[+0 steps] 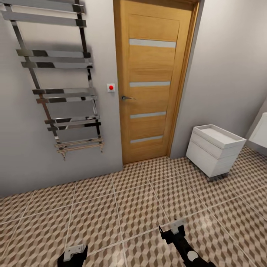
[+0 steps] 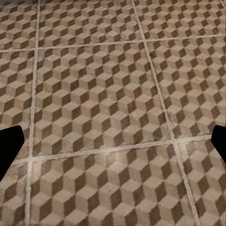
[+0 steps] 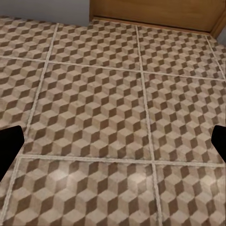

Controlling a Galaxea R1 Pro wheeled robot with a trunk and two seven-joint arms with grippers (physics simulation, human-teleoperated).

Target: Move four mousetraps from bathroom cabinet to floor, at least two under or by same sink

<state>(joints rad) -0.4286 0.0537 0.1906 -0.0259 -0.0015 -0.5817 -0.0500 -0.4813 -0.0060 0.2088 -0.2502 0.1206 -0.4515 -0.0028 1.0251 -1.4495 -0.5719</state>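
**Head view: facing the door, nothing in reach yet**

Both arms are hanging low over the bathroom floor (image 1: pixel 122 207), left gripper (image 1: pixel 74 254) and right gripper (image 1: pixel 172 230) spread wide, carrying nothing. No mousetraps or cabinet ahead, so neither arm is nearer; just a wooden door (image 1: pixel 154 81), towel rail (image 1: pixel 59 78) and white drawer unit (image 1: pixel 215 148).

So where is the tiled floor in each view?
Head view: the bathroom floor covers the lower half, below the door.
Left wrist view: it lies beyond the left gripper.
Right wrist view: it runs up to the door's foot.
Shared landmark: pale grout lines.
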